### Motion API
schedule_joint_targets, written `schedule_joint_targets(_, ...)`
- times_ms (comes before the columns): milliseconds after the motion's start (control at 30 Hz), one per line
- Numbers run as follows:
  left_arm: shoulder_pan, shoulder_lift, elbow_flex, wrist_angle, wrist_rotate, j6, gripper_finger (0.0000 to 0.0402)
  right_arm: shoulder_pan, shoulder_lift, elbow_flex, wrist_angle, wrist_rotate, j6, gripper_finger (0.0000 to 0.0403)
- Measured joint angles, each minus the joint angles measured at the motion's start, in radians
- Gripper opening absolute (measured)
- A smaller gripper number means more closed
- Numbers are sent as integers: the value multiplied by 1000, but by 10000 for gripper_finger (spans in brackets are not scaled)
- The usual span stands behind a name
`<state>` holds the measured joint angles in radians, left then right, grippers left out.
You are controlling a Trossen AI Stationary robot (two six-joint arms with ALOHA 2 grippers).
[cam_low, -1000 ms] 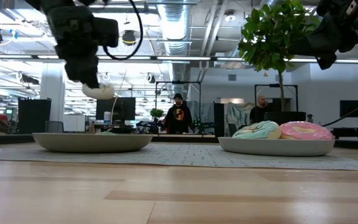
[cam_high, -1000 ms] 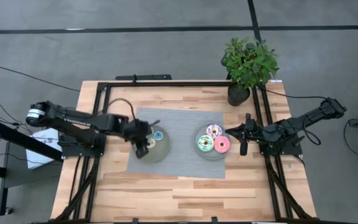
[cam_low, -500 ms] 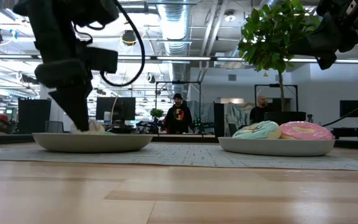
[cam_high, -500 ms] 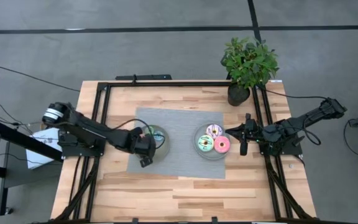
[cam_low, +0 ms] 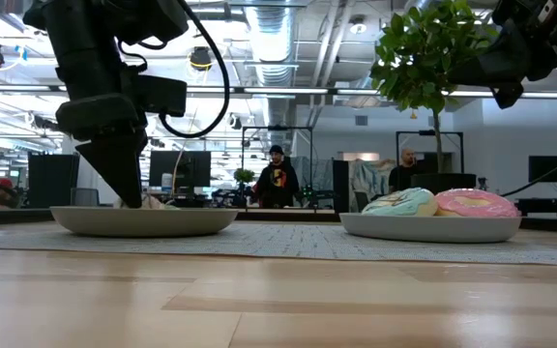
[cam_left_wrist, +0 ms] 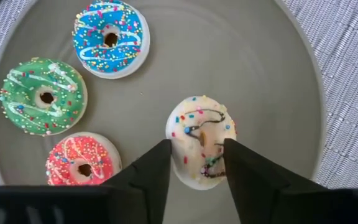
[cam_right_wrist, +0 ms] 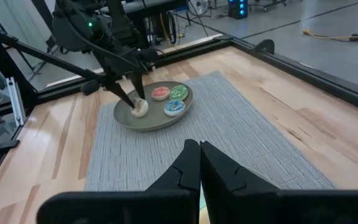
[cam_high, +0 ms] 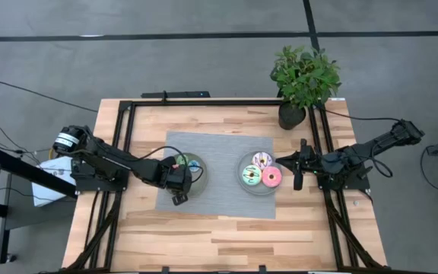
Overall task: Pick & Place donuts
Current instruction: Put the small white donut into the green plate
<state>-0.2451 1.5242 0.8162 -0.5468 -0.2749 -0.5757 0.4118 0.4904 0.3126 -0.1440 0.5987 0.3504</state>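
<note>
From above, the left gripper (cam_high: 178, 183) sits low over the left plate (cam_high: 198, 185), while the right gripper (cam_high: 298, 176), fingers pressed shut and holding nothing, waits just beside the right plate (cam_high: 243, 185) with its three large donuts (cam_high: 261, 173). The left arm is plainly the nearer one to the small donuts.

At table height, the left gripper's fingertips reach down to the left plate's surface, with the pale donut (cam_low: 159, 202) right at their tips.

Through the left wrist camera, the pale donut is tilted up on the plate between the two fingers (cam_left_wrist: 151, 171), which stand partly apart on either side of it; whether they touch it, I cannot tell. The blue donut (cam_left_wrist: 110, 38), green donut (cam_left_wrist: 43, 96) and red donut (cam_left_wrist: 82, 161) lie together to one side, clear of the fingers.

From the right wrist camera, the left gripper stands over the left edge of that plate.
</note>
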Motion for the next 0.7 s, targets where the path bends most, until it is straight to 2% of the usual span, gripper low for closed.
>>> schedule_joint_targets(267, 0, 0, 0, -13, 1, 6, 174, 0, 0, 0, 0, 0, 0, 1)
schedule_joint_targets(700, 0, -1, 0, -31, 1, 3, 177, 0, 0, 0, 0, 0, 1, 1)
